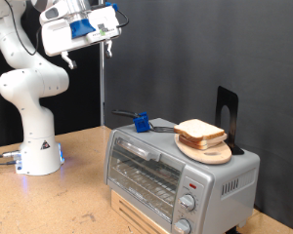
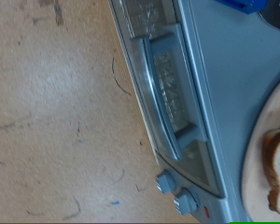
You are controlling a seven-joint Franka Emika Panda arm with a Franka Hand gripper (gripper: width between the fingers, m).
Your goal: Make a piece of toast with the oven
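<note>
We find no single pale slice of toast set apart; the only bread in view is the pile of pale, tan-crusted slices (image 1: 199, 131) on the round wooden board (image 1: 207, 152), resting on the roof of the oven at the exterior view's right. The small boxy silver-metal toaster oven (image 1: 176, 171) stands on the wooden table (image 1: 78, 200), its glass door shut, the wire rack behind it bare as far as we can see, and its two round knobs (image 2: 175, 191) at the lower front. A blue block with a dark handle (image 1: 142, 122) lies on the roof to the left of the board.

The white two-finger gripper (image 1: 105, 41) hangs high above the table, well apart from oven and bread, carrying nothing. Its fingers are wide apart, though the wrist view shows no fingers.

Risks, in our judgement: the board sits near the roof's edge, so a clumsy pick may push it off or lift several slices at once. With the door shut, any slice brought down meets glass.
</note>
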